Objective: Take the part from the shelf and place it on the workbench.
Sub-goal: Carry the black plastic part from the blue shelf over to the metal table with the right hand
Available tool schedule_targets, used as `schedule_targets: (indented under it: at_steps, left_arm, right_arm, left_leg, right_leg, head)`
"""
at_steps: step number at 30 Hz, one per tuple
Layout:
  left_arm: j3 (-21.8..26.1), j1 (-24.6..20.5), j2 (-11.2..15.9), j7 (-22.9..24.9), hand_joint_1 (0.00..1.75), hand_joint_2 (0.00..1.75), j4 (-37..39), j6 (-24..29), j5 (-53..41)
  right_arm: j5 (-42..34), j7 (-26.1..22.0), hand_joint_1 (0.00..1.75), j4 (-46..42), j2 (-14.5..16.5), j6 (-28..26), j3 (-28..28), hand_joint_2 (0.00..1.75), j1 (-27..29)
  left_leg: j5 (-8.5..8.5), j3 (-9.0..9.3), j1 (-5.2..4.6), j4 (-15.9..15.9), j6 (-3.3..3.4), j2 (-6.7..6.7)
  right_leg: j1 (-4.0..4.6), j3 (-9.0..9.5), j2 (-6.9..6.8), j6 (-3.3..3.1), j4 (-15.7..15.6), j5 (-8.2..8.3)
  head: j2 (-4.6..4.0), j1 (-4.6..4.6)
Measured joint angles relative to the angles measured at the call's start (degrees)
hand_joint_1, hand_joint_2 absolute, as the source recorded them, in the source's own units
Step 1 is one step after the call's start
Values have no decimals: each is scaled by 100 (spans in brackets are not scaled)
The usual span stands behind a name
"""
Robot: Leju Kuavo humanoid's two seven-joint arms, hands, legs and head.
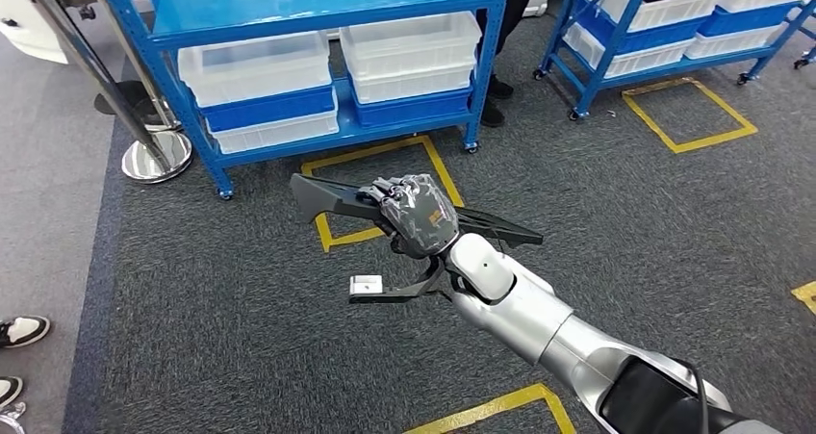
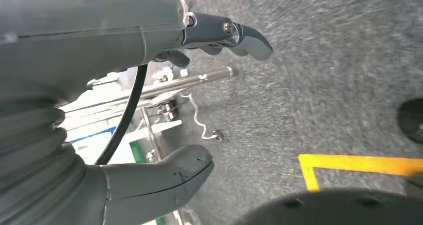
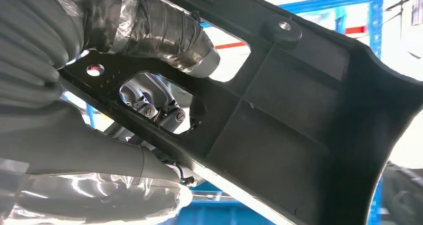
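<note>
While my right hand [image 1: 416, 215] wraps its fingers [image 3: 164, 35] around the black part [image 1: 322, 195], holding it above the carpet [image 1: 241, 309] before the blue shelf [image 1: 318, 1], my left hand [image 2: 100, 85] hangs with fingers [image 2: 239, 35] apart, holding nothing

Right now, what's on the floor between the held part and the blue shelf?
In the head view, just grey carpet with a yellow tape square; the right hand grips the black part above it, short of the shelf.
</note>
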Motion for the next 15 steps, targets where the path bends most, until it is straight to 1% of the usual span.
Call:
schedule_targets:
  at_steps: [1, 2, 3, 4, 5, 6, 7, 8, 9, 10, 11, 12, 13, 14, 15]
  left_arm:
    - [0, -4, 3, 2, 0, 175, 0, -2, -1]
    - [-1, -8, 12, 7, 0, 175, 0, -2, -3]
    - [-3, -7, 21, 12, 0, 175, 0, -2, -5]
    - [-6, -4, 29, 17, 0, 175, 0, -2, -8]
    - [-9, 5, 38, 24, 0, 175, 0, -3, -11]
    - [-13, 12, 44, 28, 0, 175, 0, -8, -13]
    - [-15, 15, 49, 32, 0, 175, 0, -13, -15]
    - [-19, 17, 57, 34, 0, 175, 0, -19, -16]
    - [-23, 15, 65, 35, 0, 175, 0, -23, -17]
    - [-29, 13, 72, 35, 0, 175, 0, -24, -17]
    - [-40, 10, 80, 34, 0, 175, 0, -24, -17]
    - [-56, 10, 87, 34, 0, 175, 0, -24, -17]
    - [-75, 8, 94, 29, 0, 175, 0, -24, -17]
    - [-96, 6, 98, 26, 0, 175, 0, -24, -17]
    - [-118, 3, 101, 23, 0, 175, 0, -23, -17]
  right_arm:
    - [1, 1, 175, -1, 11, 3, 6, 175, -1]
    - [1, 1, 175, -7, 27, 7, 12, 175, -1]
    - [2, 2, 175, -16, 39, 13, 16, 175, -5]
    - [1, 5, 175, -25, 58, 21, 20, 175, -10]
    - [1, 8, 175, -34, 85, 30, 25, 175, -16]
    - [1, 9, 175, -38, 114, 45, 32, 175, -21]
    - [1, 11, 175, -38, 146, 65, 42, 175, -22]
    - [2, 9, 175, -38, 174, 90, 55, 175, -22]
    - [2, 8, 175, -38, 194, 117, 69, 175, -21]
    - [2, 8, 175, -39, 205, 146, 79, 175, -21]
    - [2, 9, 175, -41, 213, 172, 86, 175, -22]
    - [1, 13, 175, -44, 217, 192, 89, 175, -26]
    - [1, 16, 175, -47, 221, 212, 89, 175, -35]
    - [0, 20, 175, -53, 223, 225, 89, 175, -43]
    - [-1, 23, 175, -57, 223, 231, 89, 175, -51]
  left_leg:
    - [6, 3, 2, -5, -35, 50]
    - [-16, -4, 14, 13, -74, 45]
    - [-92, -36, 26, 87, -110, -15]
    - [-238, -111, 40, 268, -139, -126]
    - [-441, -231, 55, 560, -161, -264]
    - [-663, -385, 60, 943, -172, -365]
    - [-836, -530, 64, 1309, -179, -420]
    - [-914, -612, 66, 1545, -182, -443]
    - [-880, -597, 68, 1579, -180, -455]
    - [-740, -468, 72, 1376, -173, -471]
    - [-548, -255, 83, 1003, -162, -538]
    - [-419, -46, 100, 618, -153, -692]
    - [-335, 108, 113, 317, -145, -831]
    - [-310, 190, 119, 143, -136, -942]
    - [-328, 203, 113, 100, -124, -984]
  right_leg:
    - [-1, -20, 68, -46, -5, 22]
    - [-10, -33, 121, -90, -19, 49]
    - [-22, -48, 179, -139, -35, 80]
    - [-38, -63, 232, -187, -53, 112]
    - [-47, -83, 287, -223, -62, 137]
    - [-45, -113, 350, -246, -60, 156]
    - [-40, -142, 415, -255, -53, 171]
    - [-35, -168, 489, -254, -42, 183]
    - [-33, -189, 566, -248, -27, 194]
    - [-34, -203, 640, -239, -10, 200]
    - [-37, -214, 712, -228, 12, 204]
    - [-36, -233, 773, -210, 35, 205]
    - [-35, -261, 836, -181, 60, 211]
    - [-42, -294, 890, -142, 76, 224]
    - [-48, -324, 955, -92, 74, 247]
  head:
    - [0, 0]
    - [0, -1]
    - [0, 0]
    - [0, -1]
    - [0, 0]
    - [0, 0]
    - [0, -1]
    - [0, -1]
    - [0, -1]
    - [0, -2]
    - [0, -1]
    - [0, -1]
    - [0, 0]
    - [0, 1]
    - [0, 1]
